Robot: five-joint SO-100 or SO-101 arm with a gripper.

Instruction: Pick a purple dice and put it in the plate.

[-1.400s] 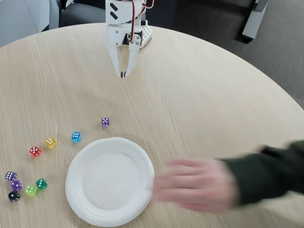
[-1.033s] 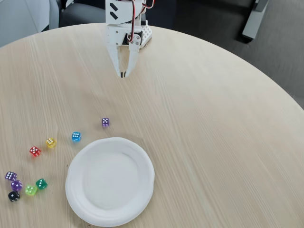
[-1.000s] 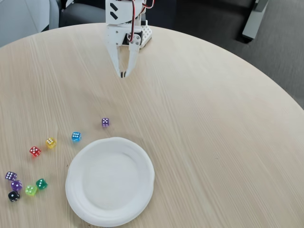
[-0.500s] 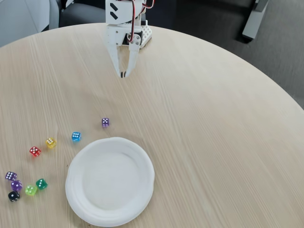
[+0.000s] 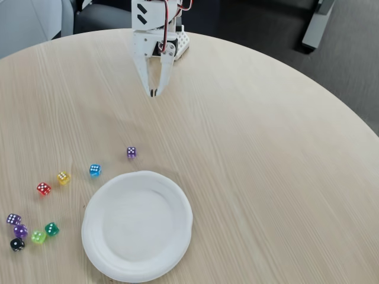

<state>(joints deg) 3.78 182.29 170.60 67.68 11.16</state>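
A purple dice (image 5: 131, 152) lies alone on the wooden table, just above the rim of the white paper plate (image 5: 137, 225), which holds nothing. Two more purple dice (image 5: 13, 219) (image 5: 21, 230) sit in the cluster at the far left. My white gripper (image 5: 153, 92) hangs at the back of the table, fingertips pointing down and shut with nothing between them, well above and slightly right of the lone purple dice.
Other dice lie left of the plate: blue (image 5: 95, 170), yellow (image 5: 63, 177), red (image 5: 43, 189), dark green (image 5: 51, 229), light green (image 5: 38, 236) and black (image 5: 17, 244). The round table's edge curves along the right side, with dark floor beyond.
A person's hand and dark sleeve that reached in from the right beside the plate has withdrawn out of view. The gripper, dice and plate have stayed where they were.
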